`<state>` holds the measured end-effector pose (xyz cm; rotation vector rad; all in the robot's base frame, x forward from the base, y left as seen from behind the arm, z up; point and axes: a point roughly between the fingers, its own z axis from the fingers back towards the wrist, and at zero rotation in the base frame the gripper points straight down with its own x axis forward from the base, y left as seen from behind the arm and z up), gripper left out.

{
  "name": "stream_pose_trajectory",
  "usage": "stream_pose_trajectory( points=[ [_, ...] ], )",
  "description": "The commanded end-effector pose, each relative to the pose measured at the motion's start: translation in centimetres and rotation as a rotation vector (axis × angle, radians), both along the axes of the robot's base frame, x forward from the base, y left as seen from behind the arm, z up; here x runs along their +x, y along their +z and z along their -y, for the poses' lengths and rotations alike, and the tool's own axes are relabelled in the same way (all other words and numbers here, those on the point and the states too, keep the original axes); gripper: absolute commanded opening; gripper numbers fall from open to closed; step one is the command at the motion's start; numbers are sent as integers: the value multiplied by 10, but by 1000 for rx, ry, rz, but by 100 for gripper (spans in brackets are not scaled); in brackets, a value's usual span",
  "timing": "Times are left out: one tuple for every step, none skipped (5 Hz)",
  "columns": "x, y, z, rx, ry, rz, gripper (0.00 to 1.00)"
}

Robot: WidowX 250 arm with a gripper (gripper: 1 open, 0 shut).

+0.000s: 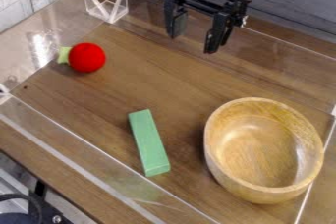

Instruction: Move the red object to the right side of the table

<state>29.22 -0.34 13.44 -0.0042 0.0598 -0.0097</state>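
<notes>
The red object (pixel 86 57) is seen resting on the table (pixel 197 88) near its left edge, with a small green stem end turned toward the clear acrylic wall (pixel 53 130). It is touched by nothing. The gripper (pixel 194 31) is held above the far middle of the table, pointed downward; its fingers (pixel 215 35) are spread wide and nothing is held between them. A green block (pixel 147 141) is laid near the front, and a wooden bowl (pixel 264 147) is set at the right.
</notes>
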Motion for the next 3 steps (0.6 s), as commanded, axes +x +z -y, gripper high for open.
stream_pose_trajectory(
  points=[
    [-7,-11,5,11,-73,-33,100],
    [-23,-13,-20,46,-270,-22,100],
    [-38,-11,-63,93,-288,-19,100]
  ],
)
